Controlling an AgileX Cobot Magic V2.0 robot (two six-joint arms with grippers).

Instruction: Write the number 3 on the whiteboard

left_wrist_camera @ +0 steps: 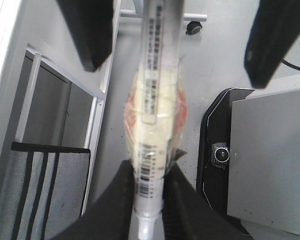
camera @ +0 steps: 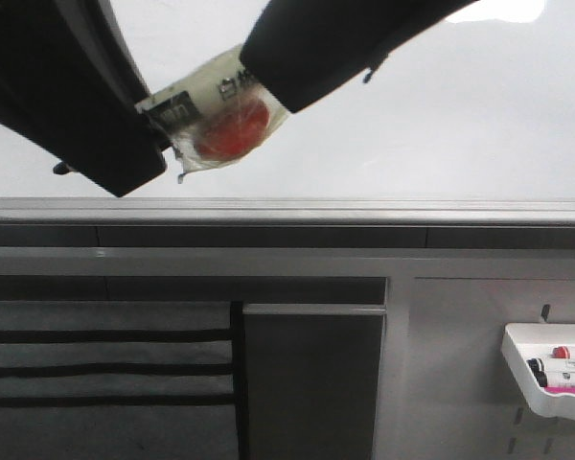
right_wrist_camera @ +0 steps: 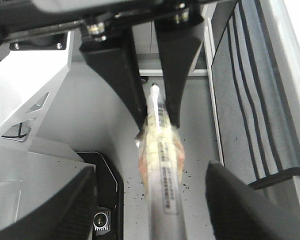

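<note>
Packet [camera: 225,120]: clear wrap, red inside, barcode label, print illegible; right tool [left_wrist_camera: 149,172] clamps it; left tool [right_wrist_camera: 150,170] spread wide.

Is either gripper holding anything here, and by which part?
The right gripper pinches a plastic-wrapped marker near one end. The left gripper is open, straddling the marker's other end without touching it.

1. The front view is bright and evenly lit; a white glare patch sits on the whiteboard [camera: 383,144] at its top edge.
2. Both dark arms there are blurred and featureless.
3. The wrist views are soft; the near fingers are black, unfocused shapes.
</note>
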